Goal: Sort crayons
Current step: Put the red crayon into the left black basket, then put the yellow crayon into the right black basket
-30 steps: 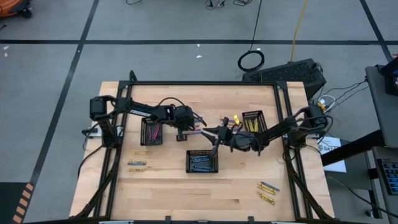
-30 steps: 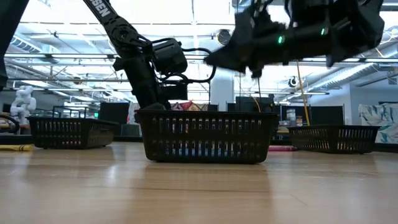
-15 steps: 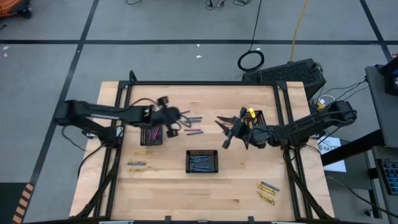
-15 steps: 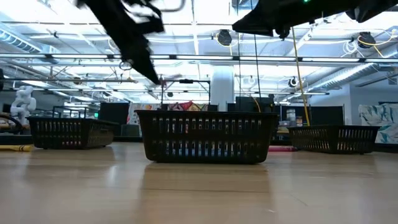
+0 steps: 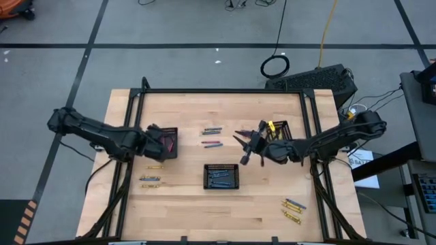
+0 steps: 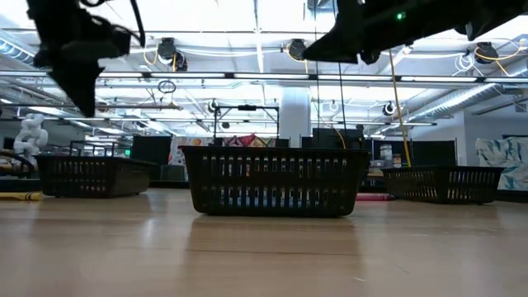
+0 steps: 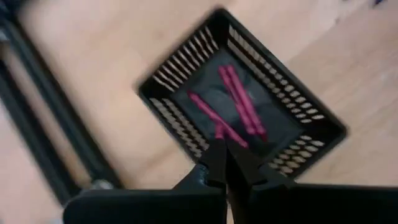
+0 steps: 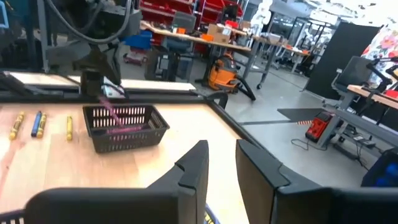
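Swung back from table centre toward nine o'clock — left gripper point(image 7: 225, 163) now above the left-hand tray point(image 5: 167, 141), fingers pressed together around nothing, with pink crayons point(image 7: 242, 103) lying in that tray. Hanging raised toward three o'clock beside the tray of yellow crayons point(image 5: 275, 126) — right gripper point(image 5: 246, 144), fingers slightly parted, gripping nothing visible. Scattered elsewhere: loose crayons point(image 5: 211, 131) near twelve, blue crayons point(image 5: 221, 176) in the centre tray.

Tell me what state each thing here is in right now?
Left gripper: shut, over the left tray.
Right gripper: fingers apart, nothing seen in them.
Left tray: holds pink crayons.
Middle tray: holds bluish crayons.
Right tray: holds yellow crayons.
Loose crayons: lying on the table.
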Tool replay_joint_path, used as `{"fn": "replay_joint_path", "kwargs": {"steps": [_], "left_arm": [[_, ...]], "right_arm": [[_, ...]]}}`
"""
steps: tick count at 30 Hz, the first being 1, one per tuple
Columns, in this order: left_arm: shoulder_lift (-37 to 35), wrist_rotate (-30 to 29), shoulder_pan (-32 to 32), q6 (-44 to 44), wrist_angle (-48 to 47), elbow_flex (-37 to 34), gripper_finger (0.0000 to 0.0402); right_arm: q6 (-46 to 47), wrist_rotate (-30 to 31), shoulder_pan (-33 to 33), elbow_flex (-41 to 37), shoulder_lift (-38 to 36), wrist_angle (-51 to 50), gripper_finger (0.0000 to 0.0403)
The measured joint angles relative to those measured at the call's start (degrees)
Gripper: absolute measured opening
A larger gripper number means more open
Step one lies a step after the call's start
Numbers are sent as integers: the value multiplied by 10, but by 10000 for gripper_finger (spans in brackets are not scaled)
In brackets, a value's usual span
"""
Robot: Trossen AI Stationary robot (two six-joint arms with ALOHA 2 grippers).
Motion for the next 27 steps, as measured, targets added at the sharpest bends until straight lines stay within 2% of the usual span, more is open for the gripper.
{"fn": "replay_joint_path", "kwargs": {"steps": [3,10,19,22,27], "left_arm": [[4,33,3,-33,40,-28,0],[9,36,40,4,78,-42,0],[5,42,111,145,138,-42,0],[6,51,119,201,197,-42,0],[6,46,98,291,323,-42,0]], "right_arm": [[0,0,0,0,9,11,66],[-9,-1,0,0,12,21,66],[-6,-1,0,0,12,12,66],[-6,-1,0,0,12,11,66],[-4,-2,-3,0,12,-13,66]]}}
